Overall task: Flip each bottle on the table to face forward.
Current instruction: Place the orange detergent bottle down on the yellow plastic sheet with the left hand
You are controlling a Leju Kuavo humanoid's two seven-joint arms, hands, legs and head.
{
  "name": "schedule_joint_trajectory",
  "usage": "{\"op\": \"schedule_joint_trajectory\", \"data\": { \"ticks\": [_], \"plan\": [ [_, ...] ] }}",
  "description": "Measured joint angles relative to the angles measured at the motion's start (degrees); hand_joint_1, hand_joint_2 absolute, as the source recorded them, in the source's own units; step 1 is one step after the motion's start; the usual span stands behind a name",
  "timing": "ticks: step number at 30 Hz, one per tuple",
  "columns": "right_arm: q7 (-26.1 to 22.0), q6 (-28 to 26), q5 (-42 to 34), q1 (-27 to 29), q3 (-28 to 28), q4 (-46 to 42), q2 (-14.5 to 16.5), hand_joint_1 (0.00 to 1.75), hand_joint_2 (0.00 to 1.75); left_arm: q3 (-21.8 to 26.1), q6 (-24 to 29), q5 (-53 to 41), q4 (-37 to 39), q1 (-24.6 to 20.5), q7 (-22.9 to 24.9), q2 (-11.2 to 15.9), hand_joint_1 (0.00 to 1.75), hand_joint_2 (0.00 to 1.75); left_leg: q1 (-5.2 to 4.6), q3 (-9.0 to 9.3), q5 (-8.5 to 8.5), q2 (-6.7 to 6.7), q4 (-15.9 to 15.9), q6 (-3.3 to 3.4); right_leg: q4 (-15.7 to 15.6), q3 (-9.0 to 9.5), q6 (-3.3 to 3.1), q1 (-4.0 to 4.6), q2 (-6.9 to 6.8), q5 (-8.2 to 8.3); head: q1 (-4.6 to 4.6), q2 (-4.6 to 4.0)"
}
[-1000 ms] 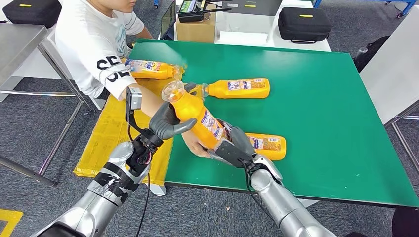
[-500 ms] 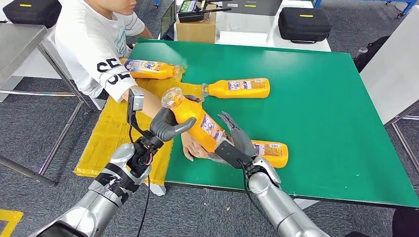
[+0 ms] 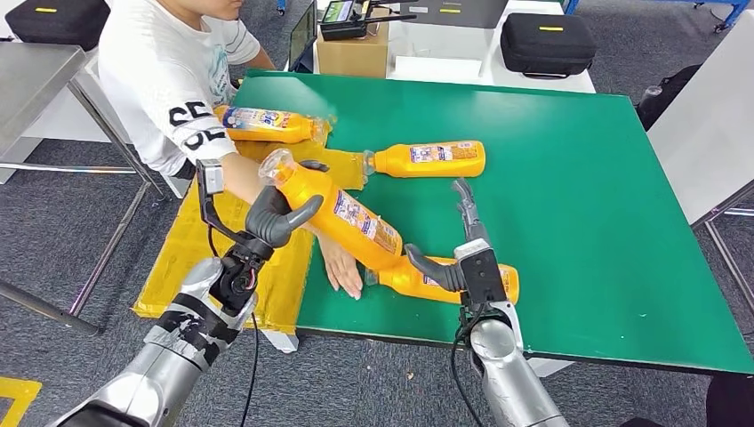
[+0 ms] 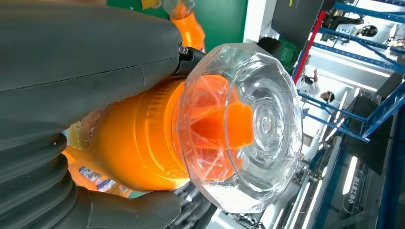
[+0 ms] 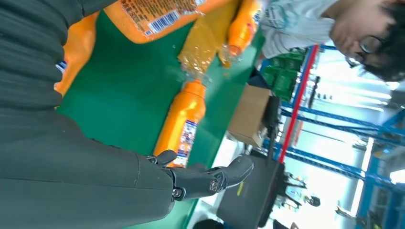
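Green table (image 3: pixel 569 178) seen from above in the head view. Left hand (image 3: pixel 271 213) wrapped around the neck of a held orange bottle (image 3: pixel 333 212), lifted off the table and tilted, clear cap toward 10 o'clock, base toward 4 o'clock. Label on this bottle blue, white and red; writing too small to read. Right hand (image 3: pixel 462 253) empty, fingers spread and pointing toward 12 o'clock, above a second orange bottle (image 3: pixel 418 283) lying flat near the table's front edge. Third orange bottle (image 3: pixel 429 158) lying at mid-table, cap toward 9 o'clock, label up. Fourth bottle (image 3: pixel 265 124) lying at the table's 10 o'clock corner beside a seated person (image 3: pixel 169 71) in a white shirt with black lettering, partly readable as "SE". Person's hand (image 3: pixel 340 265) flat on the table edge under the held bottle.

Left wrist view: clear faceted cap (image 4: pixel 239 126) close up, orange spout inside.

Right wrist view: barcode (image 5: pixel 160 23) on the held bottle's label.
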Motion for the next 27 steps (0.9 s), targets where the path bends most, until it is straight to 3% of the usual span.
{"op": "schedule_joint_trajectory", "data": {
  "ticks": [5, 10, 16, 21, 27],
  "plan": [
    [-0.6, -0.6, -1.0, 1.0, -1.0, -2.5, 0.1, 0.00, 1.75, 0.4, 1.2, -0.5, -0.3, 0.2, -0.9, 0.2, 1.75, 1.75, 0.00, 0.01, 0.01, -0.01, 0.0, 0.01, 0.0, 0.02, 0.00, -0.01, 0.00, 0.00, 0.01, 0.00],
    [-2.0, -3.0, -5.9, 4.2, -3.4, -8.4, 0.3, 0.00, 1.75, 2.6, 8.0, -6.3, -2.9, 1.1, -5.6, 0.8, 1.75, 1.75, 0.00, 0.00, 0.00, -0.01, 0.0, 0.00, 0.0, 0.00, 0.00, 0.00, 0.00, 0.00, -0.01, 0.00],
    [-1.8, -3.2, -8.5, 7.5, -6.3, -15.7, 0.2, 0.00, 1.75, 4.9, 16.9, -22.2, -6.1, 1.6, -11.7, 2.4, 1.75, 1.75, 0.00, -0.01, -0.01, 0.00, 0.0, -0.01, 0.0, -0.02, -0.01, 0.00, 0.00, -0.02, 0.00, -0.01],
    [-1.9, -2.2, -10.4, 8.7, -8.2, -18.2, 0.2, 0.00, 1.75, 5.8, 19.2, -32.9, -7.7, 1.9, -13.8, 3.3, 1.75, 1.75, 0.00, 0.00, 0.00, 0.00, 0.0, 0.00, 0.0, 0.01, -0.01, -0.01, 0.00, -0.01, 0.01, 0.00],
    [-1.8, -0.5, -10.6, 9.2, -9.9, -19.6, 0.2, 0.00, 1.75, 6.7, 23.1, -53.4, -7.8, 1.4, -14.8, 5.2, 1.75, 1.75, 0.00, 0.01, 0.00, 0.00, 0.0, 0.00, 0.0, -0.01, 0.00, 0.00, 0.00, 0.00, 0.01, 0.00]
  ]
}}
